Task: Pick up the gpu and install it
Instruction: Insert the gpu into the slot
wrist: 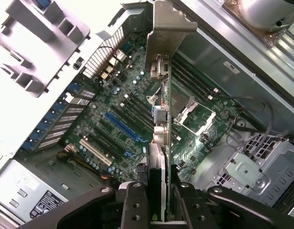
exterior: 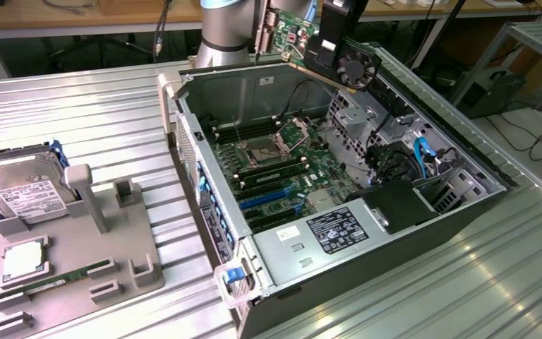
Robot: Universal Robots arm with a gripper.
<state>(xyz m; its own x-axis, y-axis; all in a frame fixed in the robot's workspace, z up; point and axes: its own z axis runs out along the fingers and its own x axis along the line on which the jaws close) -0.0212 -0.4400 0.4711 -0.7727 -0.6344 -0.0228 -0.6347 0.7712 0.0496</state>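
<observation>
The gripper [wrist: 161, 202] has the gpu [exterior: 290, 30] clamped edge-on between its 2 fingers [wrist: 135, 205], jaws closed narrow around the thin green board. The card hangs in the air above the far rim of the open computer case [exterior: 375, 289], its silver bracket [wrist: 168, 28] leading and its black fan [exterior: 358, 67] over the case's back corner. Inside the case, the motherboard [exterior: 281, 169] and its blue slots [wrist: 120, 126] lie below the card, well apart from it.

Ribbed metal table [exterior: 82, 113]; open computer case [exterior: 394, 282] lying on its side, centre to four o'clock in the exterior view; grey parts holder [exterior: 130, 247] flat at eight o'clock, near case, not touching.
</observation>
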